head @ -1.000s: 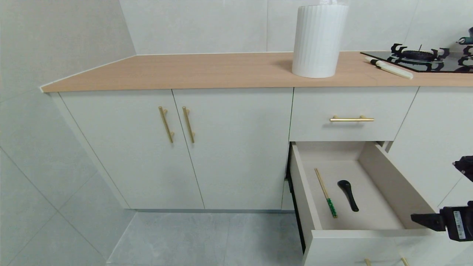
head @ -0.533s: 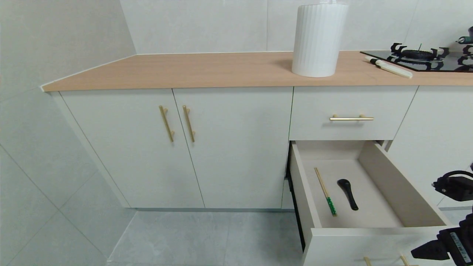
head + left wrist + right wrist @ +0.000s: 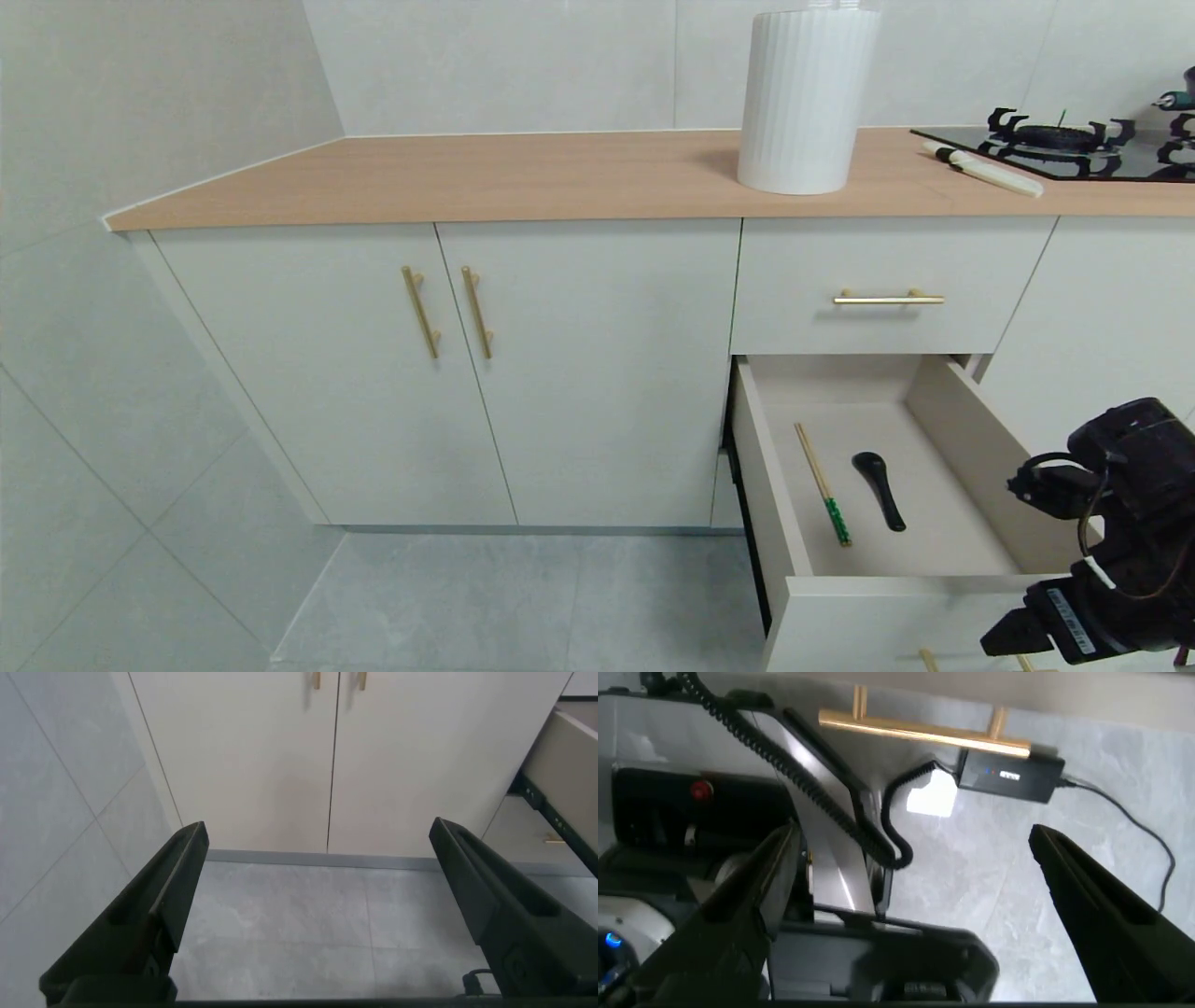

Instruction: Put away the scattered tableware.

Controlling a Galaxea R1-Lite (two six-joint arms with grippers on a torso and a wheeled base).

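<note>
The right gripper (image 3: 913,840) is spread wide, its two dark fingers well apart with nothing between them. In the head view it hangs low beside the front right corner of the open drawer (image 3: 934,590). Past its fingertips, and not touched by them, a gold bar handle (image 3: 924,733) runs across a pale panel, with grey floor tiles (image 3: 1083,803) beyond. The left gripper (image 3: 313,835) is just as wide open and also empty, held over the floor in front of the two closed cabinet doors (image 3: 280,756). Inside the drawer lie the task's things. A pair of chopsticks (image 3: 822,485) with green ends rests flat along the left part of the drawer bottom. A black spoon (image 3: 878,490) lies just beside them to the right, its bowl towards the back, and the two are apart from each other. Above the open drawer is a closed drawer (image 3: 887,271) with its own gold handle. To the left, the cabinet doors carry two upright gold handles (image 3: 420,313) side by side. On the wooden counter (image 3: 467,177) stands a tall white ribbed container (image 3: 808,93), upright. To its right a pale long utensil (image 3: 985,173) lies at the near edge of a black stove (image 3: 1074,149).
</note>
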